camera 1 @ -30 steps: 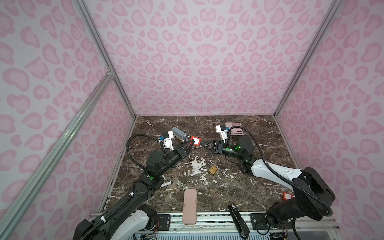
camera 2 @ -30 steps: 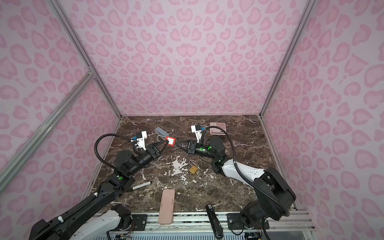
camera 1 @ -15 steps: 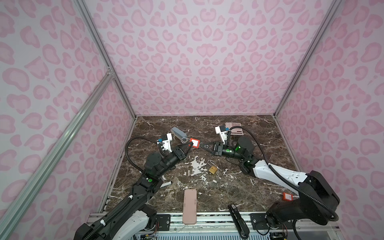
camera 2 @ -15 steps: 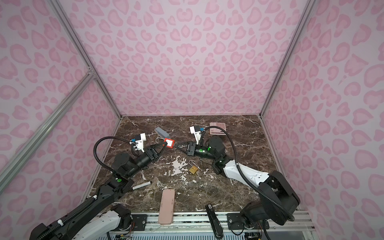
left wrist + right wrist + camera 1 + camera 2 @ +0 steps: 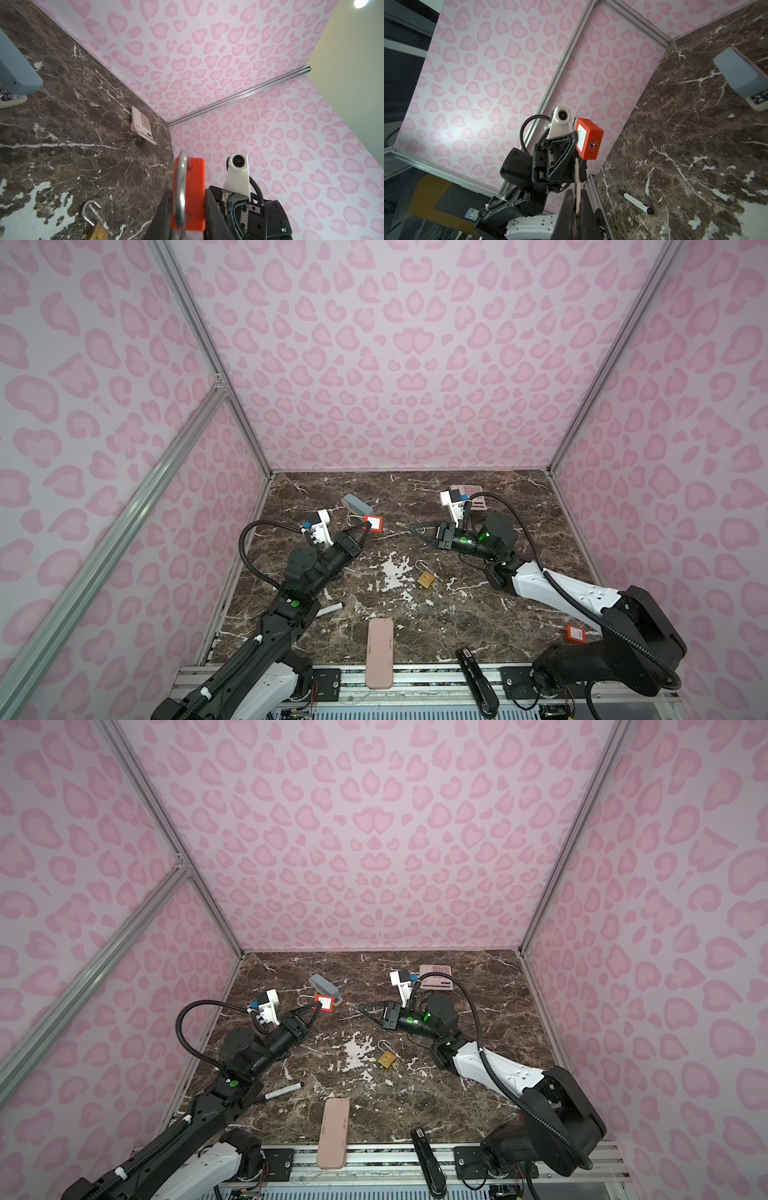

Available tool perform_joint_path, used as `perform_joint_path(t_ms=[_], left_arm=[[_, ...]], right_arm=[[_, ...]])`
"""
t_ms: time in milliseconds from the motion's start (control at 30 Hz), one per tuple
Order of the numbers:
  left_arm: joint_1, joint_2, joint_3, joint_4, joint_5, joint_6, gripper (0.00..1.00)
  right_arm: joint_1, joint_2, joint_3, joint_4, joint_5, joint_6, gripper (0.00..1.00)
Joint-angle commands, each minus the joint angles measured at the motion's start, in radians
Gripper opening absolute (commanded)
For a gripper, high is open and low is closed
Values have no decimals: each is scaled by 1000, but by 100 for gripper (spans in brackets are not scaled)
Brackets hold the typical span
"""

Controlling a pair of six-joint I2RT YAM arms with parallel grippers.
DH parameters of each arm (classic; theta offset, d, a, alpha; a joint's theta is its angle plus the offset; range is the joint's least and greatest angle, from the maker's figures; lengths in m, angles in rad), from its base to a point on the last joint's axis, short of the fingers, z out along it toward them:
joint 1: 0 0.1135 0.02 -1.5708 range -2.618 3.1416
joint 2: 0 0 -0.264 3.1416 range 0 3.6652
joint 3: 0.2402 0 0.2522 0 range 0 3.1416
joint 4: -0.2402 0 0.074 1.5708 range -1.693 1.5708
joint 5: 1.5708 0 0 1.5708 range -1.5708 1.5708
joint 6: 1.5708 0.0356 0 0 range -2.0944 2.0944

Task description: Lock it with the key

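A red padlock point(image 5: 372, 524) point(image 5: 324, 1004) with a silver shackle point(image 5: 180, 187) is raised above the marble table. My left gripper point(image 5: 365, 529) point(image 5: 316, 1007) point(image 5: 188, 198) is shut on its body. The padlock's keyhole face point(image 5: 593, 143) is turned toward my right gripper point(image 5: 411, 527) point(image 5: 360, 1006) point(image 5: 576, 200). That gripper is shut on a thin key point(image 5: 577, 178) whose tip point(image 5: 401, 524) points at the padlock. A short gap separates key and padlock in both top views.
On the table point(image 5: 457, 614) lie a brass padlock point(image 5: 426, 578) point(image 5: 96, 230) with open shackle, a pink calculator point(image 5: 471, 495) point(image 5: 142, 124), a grey-blue stapler point(image 5: 355, 504), a marker point(image 5: 332, 609) point(image 5: 636, 202), a pink case point(image 5: 379, 653), a black bar point(image 5: 476, 680) and a small red tag point(image 5: 575, 632).
My left gripper has drawn the red padlock to the left, away from the key, so the gap is wider. The right gripper has hardly moved.
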Motion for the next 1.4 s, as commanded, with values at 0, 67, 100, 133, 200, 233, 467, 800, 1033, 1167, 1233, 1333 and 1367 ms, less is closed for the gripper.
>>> perform_joint_path(t_ms=[0, 67, 100, 133, 200, 233, 467, 800, 1033, 1167, 1233, 1333, 1367], left_arm=[[7, -9, 3, -19, -28, 37, 4], [10, 0, 7, -45, -16, 57, 4], [13, 10, 11, -64, -3, 71, 4], [13, 26, 14, -79, 10, 88, 4], [13, 67, 14, -98, 39, 118, 4], [13, 96, 10, -100, 60, 129, 4], [13, 368, 84, -238, 186, 360, 3], [13, 597, 199, -390, 315, 574, 3], [15, 700, 197, -394, 329, 614, 3], [16, 743, 193, -376, 344, 615, 3], [16, 761, 199, -378, 358, 618, 4], [17, 775, 203, -388, 353, 626, 15], [19, 777, 203, -391, 350, 626, 19]], right_arm=[[-20, -15, -15, 31, -28, -5, 0], [-37, -30, -25, 15, -30, -14, 0], [-47, -38, -30, 4, -32, -20, 0], [-57, -46, -35, -8, -34, -25, 0], [-73, -60, -46, -28, -40, -35, 0], [-81, -66, -51, -37, -44, -41, 0], [-114, -100, -70, -92, -49, -65, 0], [-121, -140, -67, -179, -43, -106, 0], [-120, -158, -66, -218, -39, -124, 0], [-120, -161, -69, -219, -40, -122, 0], [-121, -167, -70, -224, -40, -123, 0], [-121, -173, -70, -233, -39, -129, 0], [-121, -173, -70, -234, -38, -129, 0]])
